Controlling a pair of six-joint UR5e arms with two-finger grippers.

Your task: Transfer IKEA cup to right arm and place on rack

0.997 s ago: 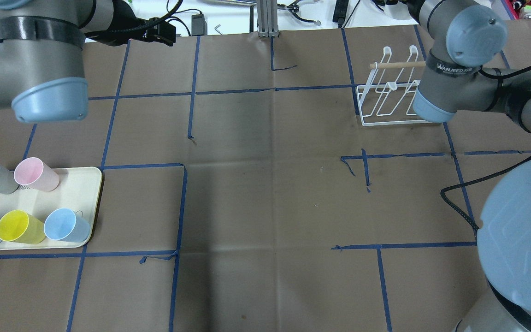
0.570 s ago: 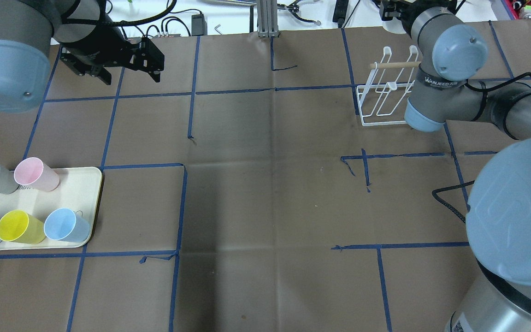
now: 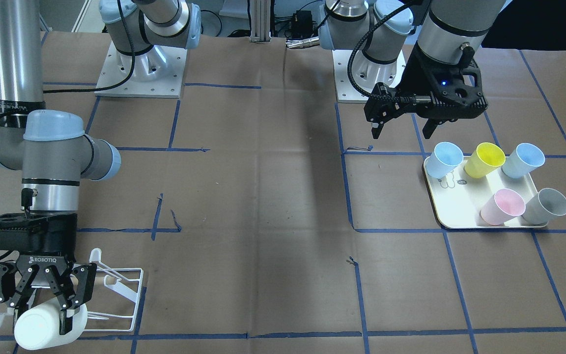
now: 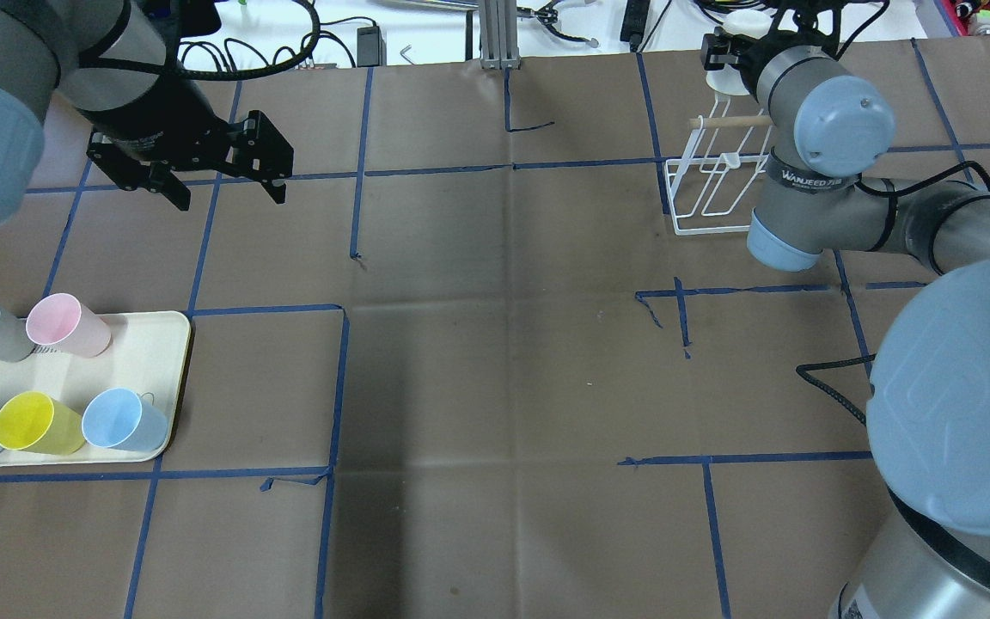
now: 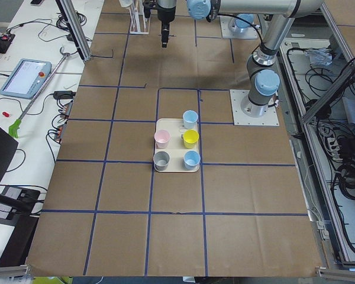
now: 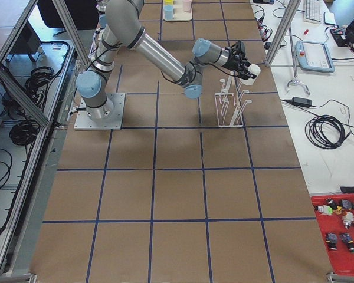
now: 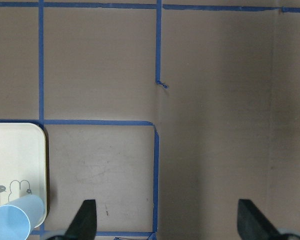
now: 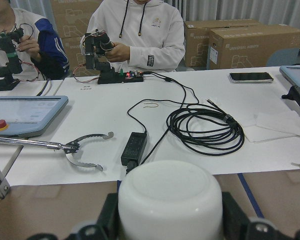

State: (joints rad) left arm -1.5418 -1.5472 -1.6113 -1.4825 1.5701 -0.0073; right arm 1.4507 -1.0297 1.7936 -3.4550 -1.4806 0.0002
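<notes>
The right arm (image 4: 813, 172) reaches to the far side of the brown-papered tabletop (image 3: 263, 196), over by the operators; its pincer (image 3: 42, 314) points down and outward, and it is clamped on the white IKEA cup (image 3: 37, 329). The cup lies on its side in that grip, closed base towards the operators, held at the outer end of the white wire rack (image 3: 128, 290); whether it touches a prong I cannot tell. From the right wrist camera the cup's rounded base fills the lower middle, with a black finger (image 8: 109, 215) pressed in on either side. A light wooden dowel (image 4: 731, 122) runs across the rack's top.

The left pincer (image 3: 402, 133) hangs above the tabletop with its fingers wide apart and nothing between them; it sits just off the rack-side edge of the cream tray (image 3: 452, 219). On that tray stand five cups: a light-blue cup (image 3: 447, 158), a yellow cup (image 3: 484, 160) and a second light-blue cup (image 3: 523, 160) in the row nearer the robot; a pink cup (image 3: 501, 206) and a grey cup (image 3: 546, 206) in the other. Tray and rack are well apart, at opposite ends.

Beyond the brown paper a white tabletop carries a coiled black cable (image 8: 205, 130) and a teach pendant (image 8: 25, 112); two people sit behind it.
</notes>
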